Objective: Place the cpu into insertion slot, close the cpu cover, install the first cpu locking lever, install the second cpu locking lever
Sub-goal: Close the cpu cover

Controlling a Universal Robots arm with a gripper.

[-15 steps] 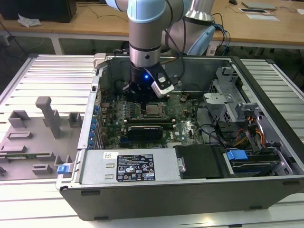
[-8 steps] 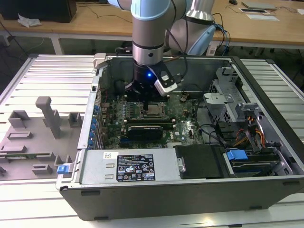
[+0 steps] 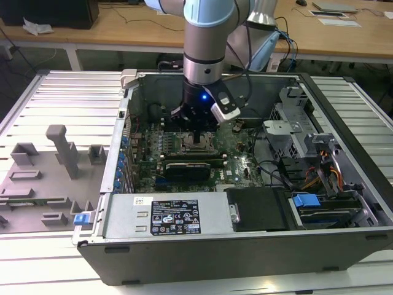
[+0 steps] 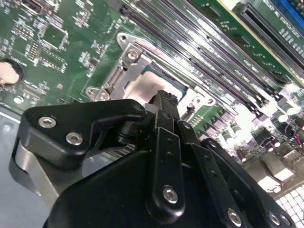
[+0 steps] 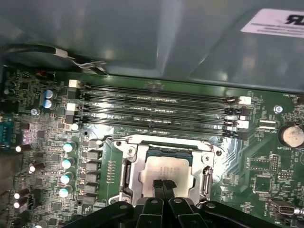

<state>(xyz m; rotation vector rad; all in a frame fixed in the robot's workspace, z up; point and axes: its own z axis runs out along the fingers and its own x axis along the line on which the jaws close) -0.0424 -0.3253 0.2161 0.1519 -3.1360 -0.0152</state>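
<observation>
A slatted metal bench (image 3: 49, 92) carries an open computer case (image 3: 245, 246) lying on its side. Grey holding fixtures (image 3: 64, 150) stand on the bench at the exterior view's left, and pale wooden desks (image 3: 123, 27) run across the top of that frame. The arm (image 3: 206, 43) comes down from the upper middle of the exterior view into the case, with the hand (image 3: 198, 136) low over the green motherboard (image 3: 242, 166), just above the cpu socket. The cpu (image 5: 171, 170) lies seated in the insertion slot (image 3: 186, 145), its pale metal top facing up. The cpu cover (image 5: 135, 173) lies flat around it as a silvery frame, so the chip shows through the cover's square window; in the second wrist view the same cover (image 4: 124, 71) borders the cpu (image 4: 142, 88) on its screw-headed corners. In both wrist views the hand (image 5: 163, 184) (image 4: 164, 96) is directly over the chip, its two narrow black fingertips (image 5: 158, 186) pressed together and pinching nothing. The tips sit at the middle of the chip's top; whether they touch it or hang just clear cannot be told. Rows of long black memory slots (image 5: 156, 107) run just beside the socket on the side away from the hand.
</observation>
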